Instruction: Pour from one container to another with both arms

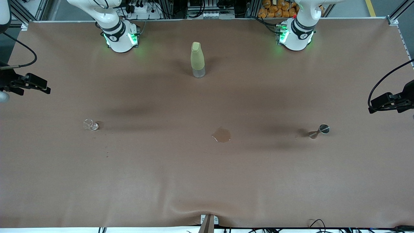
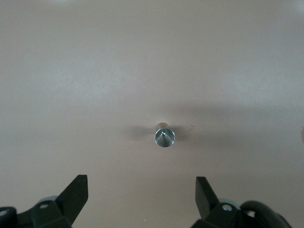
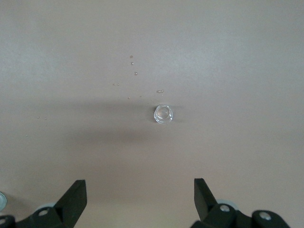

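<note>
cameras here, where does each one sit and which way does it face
Front view: high across the table, facing both arm bases; bottle stands between them.
Left wrist view: on the left arm, looking down at the steel jigger; open left hand shows.
Right wrist view: on the right arm, looking down at the glass cup; open right hand shows.
Shared: the front view shows both.

the front camera sits high across the table (image 1: 207, 181) from my two bases, looking down and toward me, wide enough to take in the whole brown surface. my left wrist camera looks straight down from well above the table, past my left gripper (image 2: 142, 190) fingers spread wide, onto the steel jigger (image 2: 164, 136); the front view shares that jigger (image 1: 320, 130). my right wrist camera looks down the same way past my right gripper (image 3: 140, 190), also spread, onto the glass cup (image 3: 163, 114), seen from the front too (image 1: 91, 125).
</note>
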{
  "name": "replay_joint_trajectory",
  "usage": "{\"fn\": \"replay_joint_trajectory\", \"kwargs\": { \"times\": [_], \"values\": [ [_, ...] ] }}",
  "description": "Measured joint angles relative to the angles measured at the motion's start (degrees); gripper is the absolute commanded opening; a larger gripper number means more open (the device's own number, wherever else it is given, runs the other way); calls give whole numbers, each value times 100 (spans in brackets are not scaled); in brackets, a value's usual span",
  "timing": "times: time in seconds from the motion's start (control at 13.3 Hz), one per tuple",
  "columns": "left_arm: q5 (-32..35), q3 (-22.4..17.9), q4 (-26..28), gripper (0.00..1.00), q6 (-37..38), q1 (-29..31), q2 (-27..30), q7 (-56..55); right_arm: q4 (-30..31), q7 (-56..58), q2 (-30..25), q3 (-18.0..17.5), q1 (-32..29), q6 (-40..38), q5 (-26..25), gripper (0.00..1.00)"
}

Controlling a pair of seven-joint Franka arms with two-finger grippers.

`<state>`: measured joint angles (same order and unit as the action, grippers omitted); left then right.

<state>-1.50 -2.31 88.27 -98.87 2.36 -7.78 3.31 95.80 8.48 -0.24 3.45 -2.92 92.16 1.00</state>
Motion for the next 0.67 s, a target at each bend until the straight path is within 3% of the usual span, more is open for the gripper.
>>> {"fn": "replay_joint_trajectory", "kwargs": {
  "times": [0.67],
  "values": [
    [0, 7, 7, 100, 0, -4, -10, 0, 3, 321, 52, -1, 27, 25, 3, 100]
  ]
}}
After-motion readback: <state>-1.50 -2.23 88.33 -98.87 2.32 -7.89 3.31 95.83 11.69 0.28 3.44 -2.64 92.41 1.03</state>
